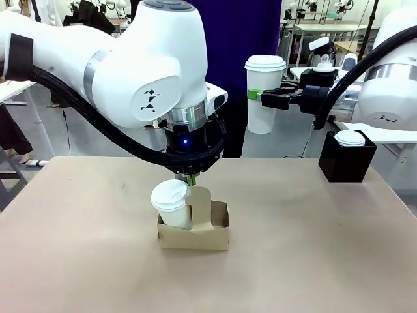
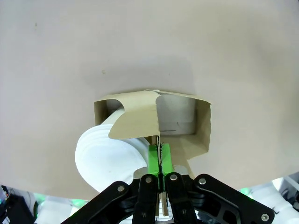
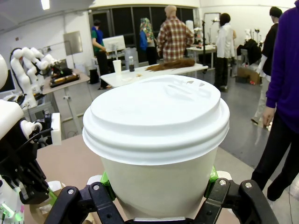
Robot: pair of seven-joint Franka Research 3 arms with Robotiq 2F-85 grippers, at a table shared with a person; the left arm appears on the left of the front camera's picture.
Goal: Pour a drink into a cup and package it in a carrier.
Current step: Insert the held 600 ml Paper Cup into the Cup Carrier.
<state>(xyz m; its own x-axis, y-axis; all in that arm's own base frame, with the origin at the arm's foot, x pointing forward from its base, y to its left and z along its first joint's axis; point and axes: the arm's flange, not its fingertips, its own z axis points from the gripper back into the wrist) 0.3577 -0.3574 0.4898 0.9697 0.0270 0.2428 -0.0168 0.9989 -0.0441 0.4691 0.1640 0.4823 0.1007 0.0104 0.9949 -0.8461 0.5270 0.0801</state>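
While the carrier [image 1: 195, 236], sitting mid-table, is being pinched at its handle tab [image 1: 201, 199] by the clenched left gripper [image 2: 160, 156], 1 lidded cup [image 1: 171, 203] is being held tilted in its left compartment. A 2nd lidded cup [image 1: 264, 98] is being grasped aloft by the right gripper [image 3: 159, 182].

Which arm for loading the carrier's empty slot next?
Right. The right gripper holds a lidded cup aloft; the left gripper is shut on the carrier handle, next to the seated cup, so it's busy.

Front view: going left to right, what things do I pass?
First the cup in the carrier → raised cup, held in the right tool → black box with a white lid on top.
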